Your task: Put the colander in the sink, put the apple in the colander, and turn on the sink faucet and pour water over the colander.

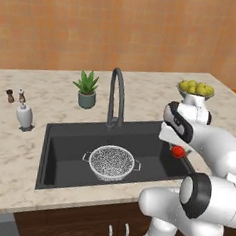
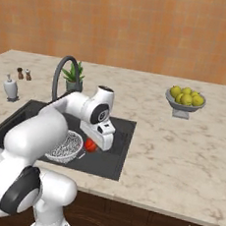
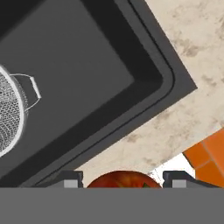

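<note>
Sitting between the claw (image 3: 122, 180) tips, apple (image 3: 121, 180) beside colander (image 3: 9, 116).

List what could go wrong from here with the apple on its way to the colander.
1. The apple sits between the jaws of the gripper, held above the near right corner of the sink, not over the colander. Released here, it would likely land on the bare sink floor.
2. The colander stands loose, so a bump from the arm might shove it.
</note>
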Available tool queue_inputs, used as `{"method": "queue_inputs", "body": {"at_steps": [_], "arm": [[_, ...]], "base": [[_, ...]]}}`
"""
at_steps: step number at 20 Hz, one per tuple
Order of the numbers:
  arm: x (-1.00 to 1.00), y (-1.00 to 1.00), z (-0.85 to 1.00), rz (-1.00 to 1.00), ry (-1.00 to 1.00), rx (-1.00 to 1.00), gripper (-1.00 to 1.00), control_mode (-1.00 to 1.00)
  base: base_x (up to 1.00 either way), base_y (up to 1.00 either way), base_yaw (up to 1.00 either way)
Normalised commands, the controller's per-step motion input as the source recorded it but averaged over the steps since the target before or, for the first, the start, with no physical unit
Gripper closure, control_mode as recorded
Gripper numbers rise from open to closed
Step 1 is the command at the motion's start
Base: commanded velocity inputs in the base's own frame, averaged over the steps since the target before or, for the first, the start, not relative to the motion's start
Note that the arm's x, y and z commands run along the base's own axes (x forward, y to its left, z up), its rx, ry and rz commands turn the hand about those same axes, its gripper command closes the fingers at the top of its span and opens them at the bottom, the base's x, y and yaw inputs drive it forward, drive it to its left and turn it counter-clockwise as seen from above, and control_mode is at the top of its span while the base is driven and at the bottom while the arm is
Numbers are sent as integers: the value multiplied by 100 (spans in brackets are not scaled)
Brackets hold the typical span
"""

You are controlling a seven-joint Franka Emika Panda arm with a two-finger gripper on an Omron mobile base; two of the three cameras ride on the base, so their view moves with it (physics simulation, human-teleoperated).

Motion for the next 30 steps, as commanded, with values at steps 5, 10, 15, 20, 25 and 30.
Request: {"method": "queue_inputs", "body": {"at_steps": [5, 10, 15, 20, 25, 30], "arm": [[35, 68, -5, 36, 0, 20, 100, -100], [30, 60, -17, 36, -3, 16, 100, -100], [1, 25, -29, 47, -29, 14, 100, -100], [16, 18, -14, 39, -35, 11, 100, -100], [3, 12, -20, 41, -44, 13, 100, -100], [19, 35, -19, 36, -29, 15, 100, -100]], "base": [[0, 0, 0], [0, 0, 0], [0, 0, 0], [0, 0, 0], [0, 0, 0], [0, 0, 0]]}}
